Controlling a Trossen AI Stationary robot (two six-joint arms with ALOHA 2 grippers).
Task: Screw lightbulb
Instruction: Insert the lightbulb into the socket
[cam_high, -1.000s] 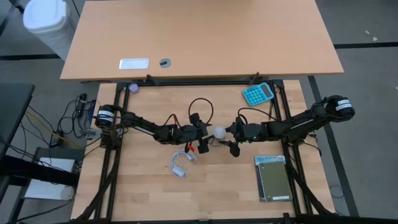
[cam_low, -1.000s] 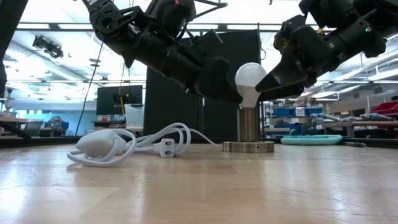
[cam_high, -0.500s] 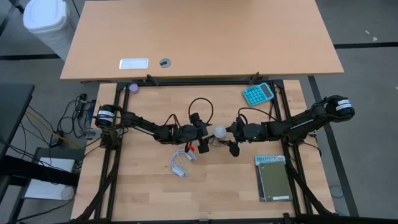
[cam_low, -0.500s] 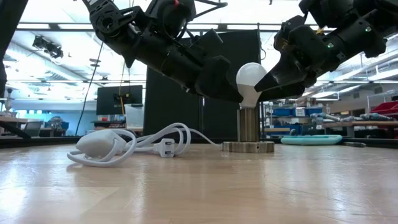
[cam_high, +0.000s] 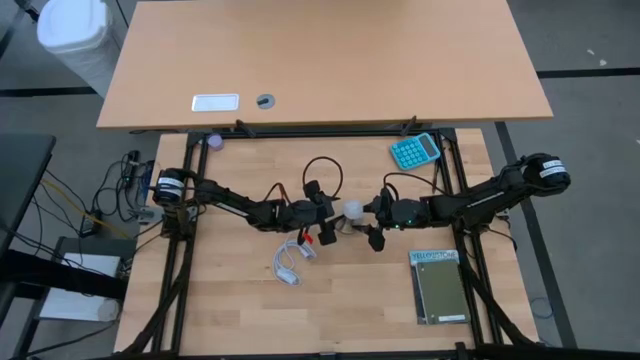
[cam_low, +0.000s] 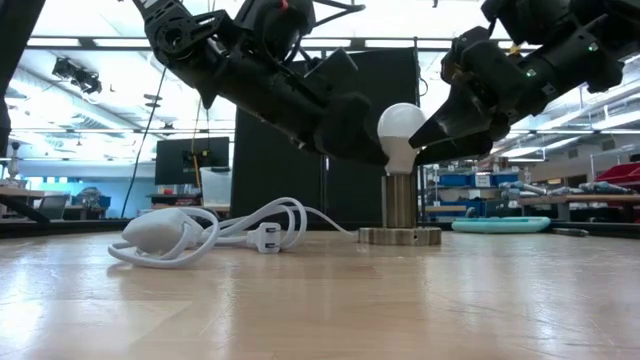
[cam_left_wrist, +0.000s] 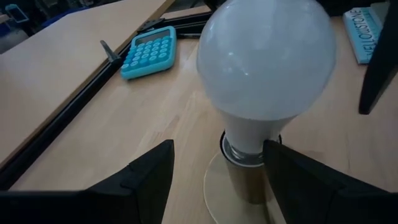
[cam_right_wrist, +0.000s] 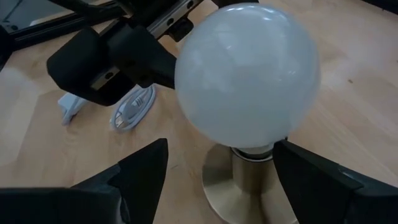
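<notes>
I see the lightbulb (cam_low: 402, 135) standing upright in its brass socket (cam_low: 400, 232) at mid-bench (cam_high: 240, 320). My left hand (cam_high: 330, 221) sits on one side of the bulb, my right hand (cam_high: 367, 217) on the other, each with fingers spread around the neck; I cannot tell whether any finger touches it. Beside the socket lies a coiled white cable (cam_low: 205, 232). Farther from the socket sit a teal calculator (cam_high: 415, 151) and a green book (cam_high: 439, 287).
</notes>
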